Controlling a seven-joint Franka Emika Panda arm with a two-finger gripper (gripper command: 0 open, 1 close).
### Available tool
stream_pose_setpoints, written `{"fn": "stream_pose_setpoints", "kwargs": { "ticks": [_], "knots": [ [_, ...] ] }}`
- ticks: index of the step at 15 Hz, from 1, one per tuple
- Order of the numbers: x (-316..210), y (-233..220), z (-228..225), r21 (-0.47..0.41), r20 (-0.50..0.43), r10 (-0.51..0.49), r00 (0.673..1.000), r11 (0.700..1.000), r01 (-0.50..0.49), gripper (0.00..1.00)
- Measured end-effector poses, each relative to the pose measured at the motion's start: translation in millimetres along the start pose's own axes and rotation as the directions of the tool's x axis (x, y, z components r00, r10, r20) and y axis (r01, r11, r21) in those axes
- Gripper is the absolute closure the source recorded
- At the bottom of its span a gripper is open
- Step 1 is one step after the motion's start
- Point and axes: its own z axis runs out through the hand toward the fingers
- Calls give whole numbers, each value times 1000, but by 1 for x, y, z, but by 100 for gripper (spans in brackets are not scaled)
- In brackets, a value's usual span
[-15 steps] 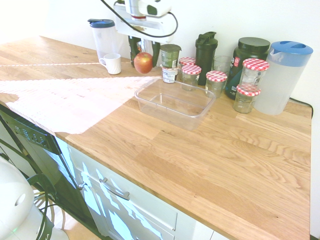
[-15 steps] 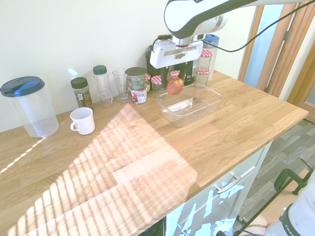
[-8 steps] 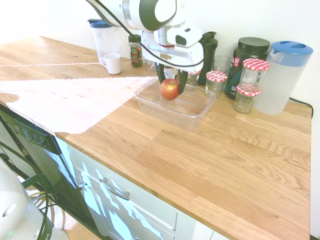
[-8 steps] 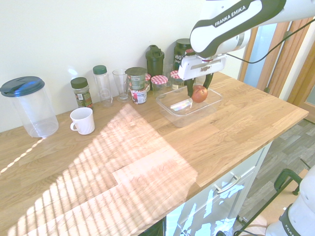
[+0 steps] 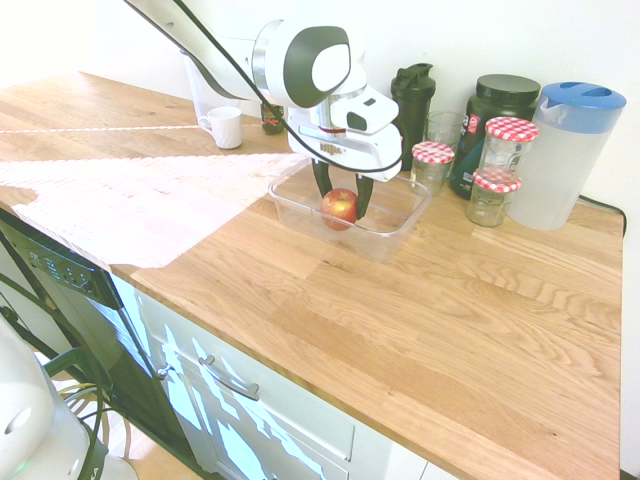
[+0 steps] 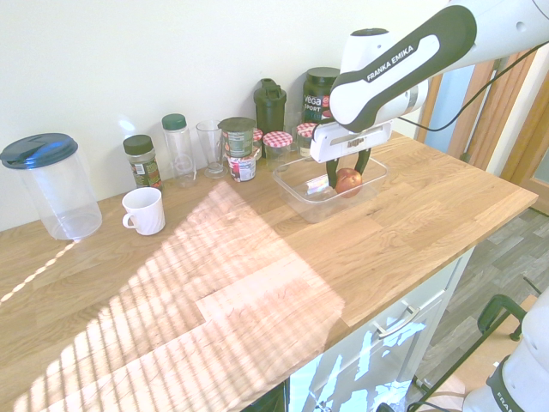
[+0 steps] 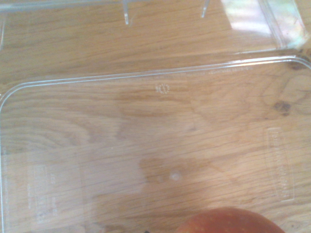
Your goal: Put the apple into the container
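A white robot arm [image 6: 403, 73] reaches over a wooden kitchen surface [image 5: 430, 330], its forearm slanting down to a wrist held low above a clear, lidless plastic container [image 5: 390, 243]. The claw [image 5: 342, 203] points straight down, or nearly so, its two dark fingers reaching below the container's rim and closed on a red apple [image 5: 339, 209], one on either side of the fruit. The apple is inside the container, toward the side nearer the robot's mount; whether it touches the bottom is hard to judge through the transparent plastic. Seen from the opposite side, one finger covers part of the apple [image 6: 347, 182], and the rim crosses in front of the fruit. In the wrist view, only the apple's curved red top shows, cut off at the picture's edge, with the container's molded base and faint, unreadable lettering beside it. The arm's upper reaches run out of both exterior views. In the first exterior view, the arm hides much of a clear pitcher [image 5: 205, 92] behind a white mug [image 5: 224, 128], and covers the top of a small dark jar [image 5: 272, 120]. Glass jars with red-checked lids [image 5: 493, 185] stand near a blue-lidded pitcher [image 5: 565, 155] along the wall.
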Motion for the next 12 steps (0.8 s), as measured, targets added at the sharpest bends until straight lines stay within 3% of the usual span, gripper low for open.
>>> {"fn": "stream_pose_setpoints", "kwargs": {
  "ticks": [9,12],
  "knots": [
    [5,-20,-17,18,-16,-13,1000,1000,14,0],
    [-3,-35,-92,39,-19,-11,1000,999,11,0]
  ]
}}
